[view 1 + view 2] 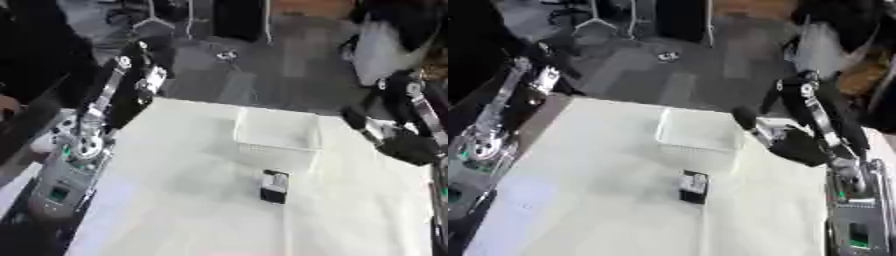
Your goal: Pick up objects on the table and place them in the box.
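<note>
While nothing is yet held, the layout from largest to smallest:

table [175, 220]: white surface, wide bare room on the near side and to both sides of the things.

box [276, 134]: clear, open-topped, standing toward the far middle; it looks empty.

right hand [794, 145]: hovering just right of the box, holding nothing; whether its fingers are curled I cannot tell.

left hand [149, 82]: raised beyond the far left corner, well apart from the things; fingers unclear.

dark object [274, 186]: small block just in front of the box, long axis running near-to-far. It lies down-left of the right hand, judged the nearer one.
</note>
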{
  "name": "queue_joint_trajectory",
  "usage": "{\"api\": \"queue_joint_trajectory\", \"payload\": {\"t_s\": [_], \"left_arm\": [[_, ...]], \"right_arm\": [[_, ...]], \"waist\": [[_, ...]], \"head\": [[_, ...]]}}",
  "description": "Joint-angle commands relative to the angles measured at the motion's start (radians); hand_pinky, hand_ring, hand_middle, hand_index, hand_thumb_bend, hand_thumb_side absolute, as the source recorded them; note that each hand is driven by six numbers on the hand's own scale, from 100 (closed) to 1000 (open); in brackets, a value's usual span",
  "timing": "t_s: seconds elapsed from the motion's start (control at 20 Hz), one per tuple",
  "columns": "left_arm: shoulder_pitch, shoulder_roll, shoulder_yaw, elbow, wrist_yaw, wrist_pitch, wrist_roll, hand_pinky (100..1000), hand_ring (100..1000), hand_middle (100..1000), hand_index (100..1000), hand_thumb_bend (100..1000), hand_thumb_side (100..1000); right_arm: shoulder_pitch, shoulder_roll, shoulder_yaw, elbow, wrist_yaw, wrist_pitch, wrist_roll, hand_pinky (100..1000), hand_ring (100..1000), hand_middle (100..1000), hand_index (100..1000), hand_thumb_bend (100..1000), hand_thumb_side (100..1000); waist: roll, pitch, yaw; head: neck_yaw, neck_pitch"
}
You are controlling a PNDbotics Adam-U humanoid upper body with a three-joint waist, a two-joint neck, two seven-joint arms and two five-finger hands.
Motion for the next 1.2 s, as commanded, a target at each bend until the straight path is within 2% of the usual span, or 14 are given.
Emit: {"api": "queue_joint_trajectory", "payload": {"t_s": [0.05, 0.35, 0.4, 0.45, 0.5, 0.55, 0.65, 0.7, 0.75, 0.95, 1.2], "left_arm": [[-0.014, 0.02, 0.014, -0.017, 0.002, -0.002, 0.0, 367, 577, 684, 857, 159, 879], [-0.014, 0.02, 0.014, -0.017, 0.002, -0.002, -0.001, 367, 576, 684, 857, 159, 879], [-0.014, 0.02, 0.014, -0.017, 0.002, -0.002, -0.001, 367, 576, 684, 857, 159, 879], [-0.015, 0.02, 0.014, -0.017, 0.002, -0.002, -0.001, 367, 576, 684, 857, 159, 879], [-0.015, 0.02, 0.014, -0.017, 0.002, -0.002, -0.001, 367, 576, 684, 857, 159, 879], [-0.015, 0.02, 0.015, -0.017, 0.002, -0.002, -0.001, 368, 577, 685, 857, 159, 879], [-0.015, 0.021, 0.015, -0.017, 0.001, -0.001, 0.0, 368, 577, 685, 857, 159, 878], [-0.015, 0.021, 0.016, -0.016, 0.001, -0.001, 0.0, 368, 577, 685, 857, 159, 878], [-0.015, 0.022, 0.015, -0.016, 0.001, -0.001, 0.0, 368, 577, 685, 857, 159, 878], [-0.015, 0.024, 0.013, -0.016, 0.001, -0.001, -0.002, 367, 576, 684, 857, 159, 878], [-0.014, 0.024, 0.012, -0.015, 0.0, -0.001, -0.004, 367, 576, 684, 857, 159, 879]], "right_arm": [[-0.012, -0.001, -0.001, -0.012, 0.0, 0.002, 0.018, 100, 100, 100, 356, 615, 810], [-0.013, -0.001, -0.001, -0.01, -0.004, -0.003, 0.035, 100, 100, 100, 366, 613, 806], [-0.013, -0.001, -0.001, -0.01, -0.004, -0.004, 0.037, 100, 100, 113, 386, 625, 810], [-0.012, -0.002, -0.001, -0.009, -0.002, -0.007, 0.04, 100, 100, 162, 424, 640, 821], [-0.012, -0.002, -0.001, -0.009, 0.0, -0.009, 0.043, 100, 100, 113, 386, 625, 810], [-0.011, -0.004, 0.001, -0.004, 0.011, -0.015, 0.057, 100, 198, 340, 573, 662, 865], [-0.01, -0.006, 0.002, 0.011, 0.035, -0.026, 0.091, 100, 238, 353, 593, 659, 884], [-0.012, -0.007, 0.002, 0.023, 0.043, -0.03, 0.107, 100, 264, 363, 604, 629, 797], [-0.014, -0.015, 0.007, 0.054, 0.044, -0.034, 0.127, 100, 296, 380, 619, 668, 902], [-0.057, -0.058, 0.028, 0.218, 0.026, -0.072, 0.174, 100, 337, 385, 656, 690, 934], [-0.121, -0.089, 0.06, 0.384, 0.045, -0.13, 0.164, 100, 374, 428, 686, 712, 963]], "waist": [[0.003, -0.009, 0.0], [0.003, -0.009, 0.001], [0.003, -0.009, 0.001], [0.003, -0.009, 0.001], [0.003, -0.009, 0.001], [0.003, -0.01, 0.002], [0.003, -0.011, 0.003], [0.003, -0.012, 0.004], [0.002, -0.013, 0.005], [-0.001, -0.015, 0.008], [-0.002, -0.017, 0.011]], "head": [[0.004, -0.013], [0.007, -0.01], [0.007, -0.01], [0.008, -0.008], [0.008, -0.008], [0.013, -0.005], [0.022, -0.001], [0.025, 0.001], [0.027, 0.002], [0.03, 0.002], [0.029, 0.003]]}}
